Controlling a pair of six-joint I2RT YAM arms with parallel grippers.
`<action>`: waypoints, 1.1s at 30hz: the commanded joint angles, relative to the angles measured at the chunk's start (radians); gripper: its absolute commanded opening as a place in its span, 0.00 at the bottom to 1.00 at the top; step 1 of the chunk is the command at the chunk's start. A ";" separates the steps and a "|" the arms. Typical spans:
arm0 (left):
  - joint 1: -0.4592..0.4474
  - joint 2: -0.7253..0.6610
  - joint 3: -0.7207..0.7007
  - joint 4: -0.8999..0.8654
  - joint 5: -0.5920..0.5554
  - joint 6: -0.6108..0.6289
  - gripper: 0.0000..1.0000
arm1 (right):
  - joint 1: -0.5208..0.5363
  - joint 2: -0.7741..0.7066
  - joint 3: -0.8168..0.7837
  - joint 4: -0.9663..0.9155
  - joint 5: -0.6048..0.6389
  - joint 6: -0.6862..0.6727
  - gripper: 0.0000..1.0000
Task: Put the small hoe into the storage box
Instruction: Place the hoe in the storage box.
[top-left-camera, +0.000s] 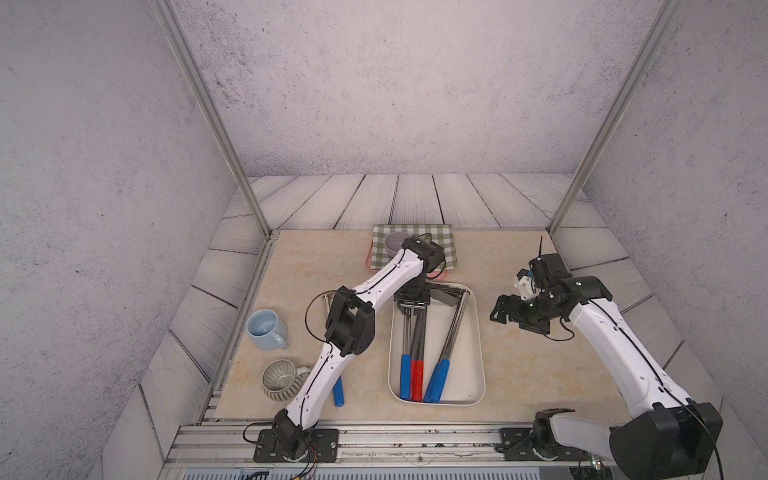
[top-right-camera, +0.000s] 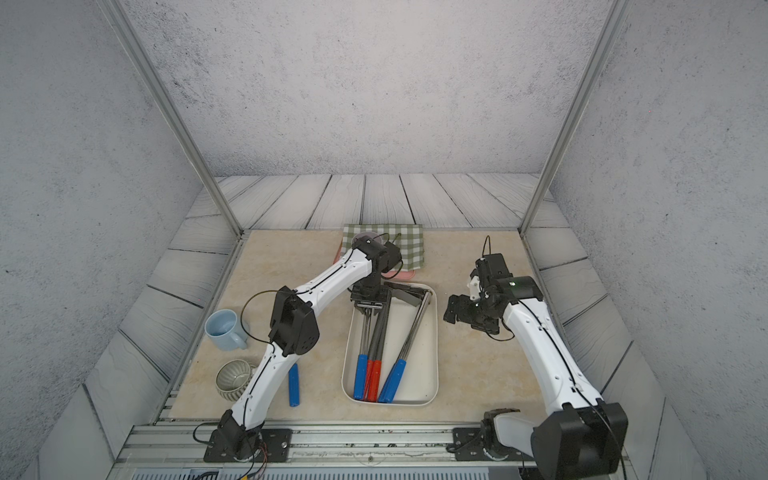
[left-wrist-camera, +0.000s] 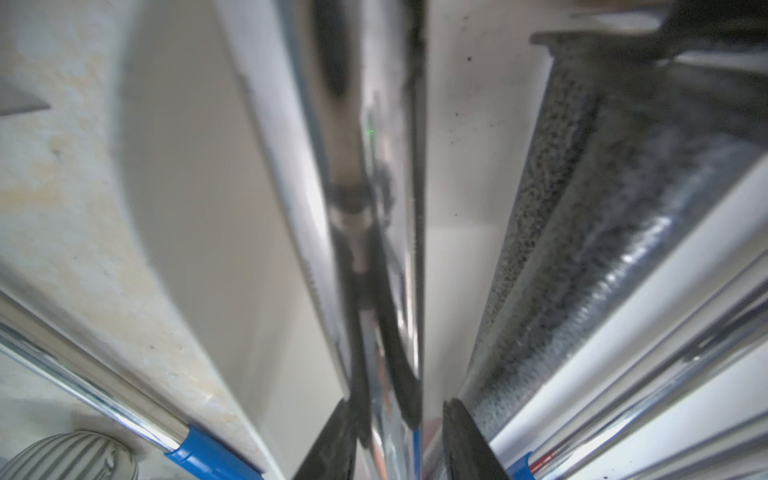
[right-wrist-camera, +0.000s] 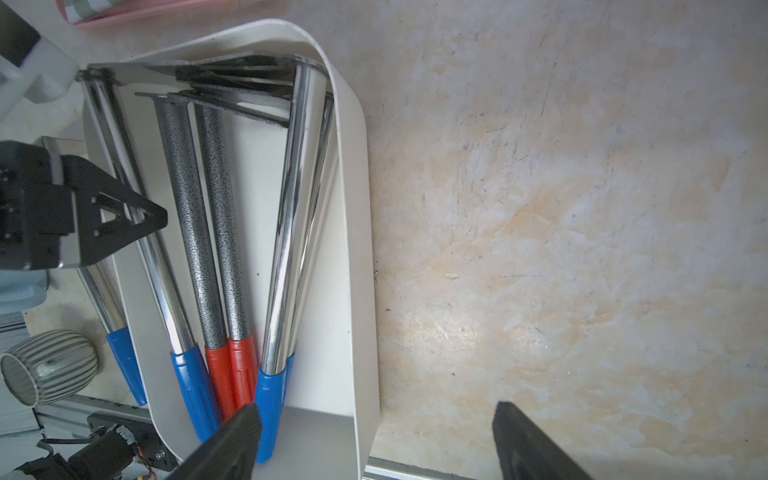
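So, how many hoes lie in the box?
5: one blue-handled hoe at the left wall, two red-handled hoes beside it, two blue-handled hoes overlapping on the right.

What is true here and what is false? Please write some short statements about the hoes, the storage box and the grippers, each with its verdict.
1. Two red-handled hoes lie in the storage box. True.
2. Every blue-handled hoe is in the box. False: one blue-handled hoe lies on the table beside it.
3. The right gripper holds a hoe. False: it is open and empty.
4. The light blue mug stands upright. True.
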 joint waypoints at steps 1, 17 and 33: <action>-0.001 -0.068 -0.009 0.009 0.010 0.031 0.39 | -0.003 -0.003 -0.006 -0.005 -0.002 -0.001 0.90; 0.096 -0.131 -0.122 0.204 0.138 0.134 0.41 | -0.004 -0.005 0.000 -0.013 0.000 -0.004 0.89; 0.152 -0.184 -0.367 0.431 0.303 0.164 0.33 | -0.003 0.000 -0.009 -0.011 0.007 -0.008 0.89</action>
